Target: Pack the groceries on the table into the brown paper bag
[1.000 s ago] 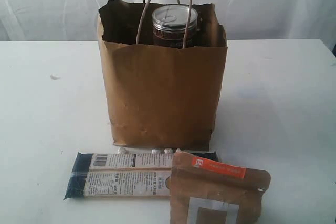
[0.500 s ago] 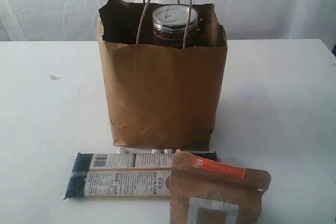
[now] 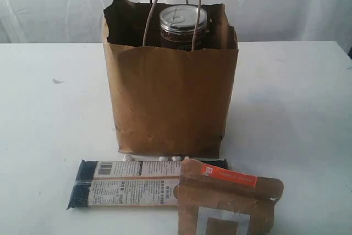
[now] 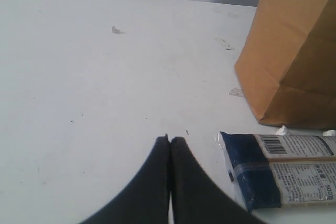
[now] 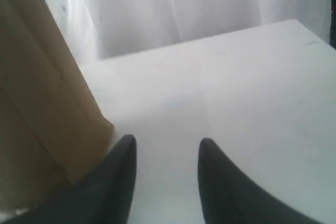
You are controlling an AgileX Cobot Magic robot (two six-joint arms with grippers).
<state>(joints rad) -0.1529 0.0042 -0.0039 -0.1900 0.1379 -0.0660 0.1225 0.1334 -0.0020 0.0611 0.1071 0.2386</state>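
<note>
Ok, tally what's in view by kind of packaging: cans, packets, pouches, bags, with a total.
Cans: 1, dark can with silver pull-tab lid, inside the bag.
Packets: 1, long dark-blue packet, lying on the white table.
Pouches: 1, brown pouch with orange strip.
Bags: 1, tall brown kraft paper bag.
Total: 4.

Matt, creased kraft-paper bag (image 3: 170,103); the can (image 3: 183,23) lid gleaming metal. Just beside the matt-black left gripper (image 4: 169,139), a glossy plastic packet (image 4: 278,169) on the smooth white table (image 4: 79,77).
</note>
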